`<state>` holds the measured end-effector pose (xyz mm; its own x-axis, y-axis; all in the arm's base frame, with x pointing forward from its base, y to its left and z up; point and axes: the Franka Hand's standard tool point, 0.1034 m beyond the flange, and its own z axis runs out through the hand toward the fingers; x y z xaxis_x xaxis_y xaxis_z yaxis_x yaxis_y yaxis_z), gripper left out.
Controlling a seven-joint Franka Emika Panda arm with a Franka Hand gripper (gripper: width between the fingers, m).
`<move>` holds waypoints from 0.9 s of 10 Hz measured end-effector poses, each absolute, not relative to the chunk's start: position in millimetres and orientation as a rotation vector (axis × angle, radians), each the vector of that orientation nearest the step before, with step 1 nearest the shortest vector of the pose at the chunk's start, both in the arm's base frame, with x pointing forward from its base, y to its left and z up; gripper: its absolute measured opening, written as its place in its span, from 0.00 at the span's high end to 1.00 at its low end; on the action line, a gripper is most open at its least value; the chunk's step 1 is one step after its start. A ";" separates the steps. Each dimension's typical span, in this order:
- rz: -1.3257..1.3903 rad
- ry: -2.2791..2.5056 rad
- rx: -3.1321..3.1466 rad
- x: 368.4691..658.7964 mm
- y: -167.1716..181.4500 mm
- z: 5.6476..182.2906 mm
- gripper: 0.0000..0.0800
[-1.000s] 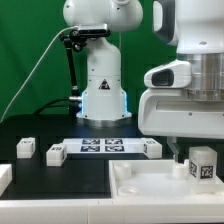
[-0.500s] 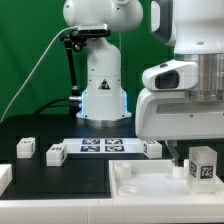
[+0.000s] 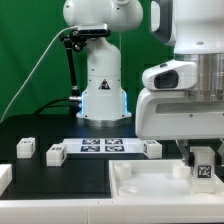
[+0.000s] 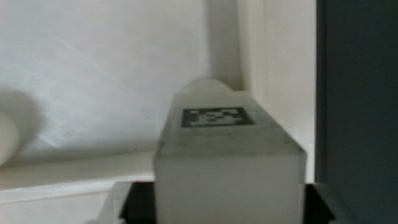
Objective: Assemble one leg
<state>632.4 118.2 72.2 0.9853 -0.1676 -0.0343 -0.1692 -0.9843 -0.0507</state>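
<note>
The gripper (image 3: 204, 163) hangs low over the large white square piece (image 3: 150, 190), its two dark fingers (image 3: 192, 154) closed against the sides of the leg (image 3: 204, 167), a small white block whose black-and-white tag faces the camera. In the wrist view the leg (image 4: 224, 150) fills the space between the fingers, upright, tag on one side, with the white piece's surface (image 4: 107, 70) and a raised edge just beyond it. Whether the leg's lower end touches the piece cannot be told. Away from the fingers, toward the exterior view's left, three more white blocks (image 3: 26, 148) (image 3: 55, 153) (image 3: 151, 148) lie loose on the black table (image 3: 60, 180), two on one side of the marker board (image 3: 103, 146) and one at its other end, nearest the gripper.
</note>
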 end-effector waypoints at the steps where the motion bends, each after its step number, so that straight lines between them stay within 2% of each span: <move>1: 0.050 0.467 -3.049 632.6 117.1 72.0 0.64; 9: 0.111 1.833 -2.469 630.6 109.7 70.8 0.64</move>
